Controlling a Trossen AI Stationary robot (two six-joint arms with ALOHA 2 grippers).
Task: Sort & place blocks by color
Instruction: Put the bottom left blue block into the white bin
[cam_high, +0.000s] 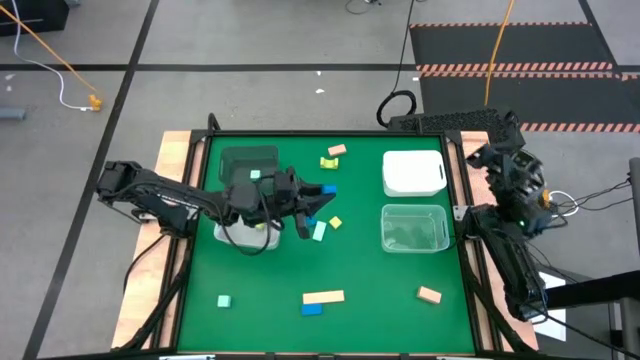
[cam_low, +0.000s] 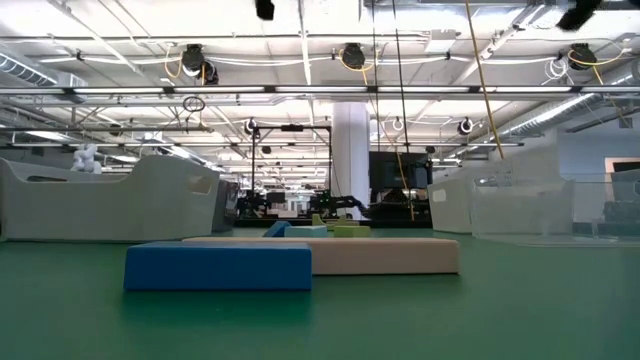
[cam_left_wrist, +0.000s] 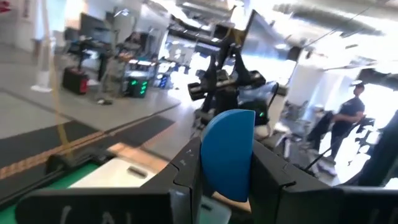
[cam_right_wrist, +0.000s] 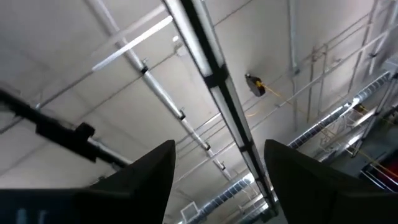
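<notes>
Left arm stretching across green mat (cam_high: 260, 300), left gripper (cam_high: 322, 192) pinching blue block (cam_left_wrist: 227, 152) between its fingers, right gripper (cam_right_wrist: 219, 171) moving off-table, fingers apart, pointing at ceiling, person standing beyond.

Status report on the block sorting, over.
Left tool shut on blue block, raised mid-table. Right tool open, moving, off the table's right edge, empty. Other blocks scattered on the mat. Nothing blocking, over.
</notes>
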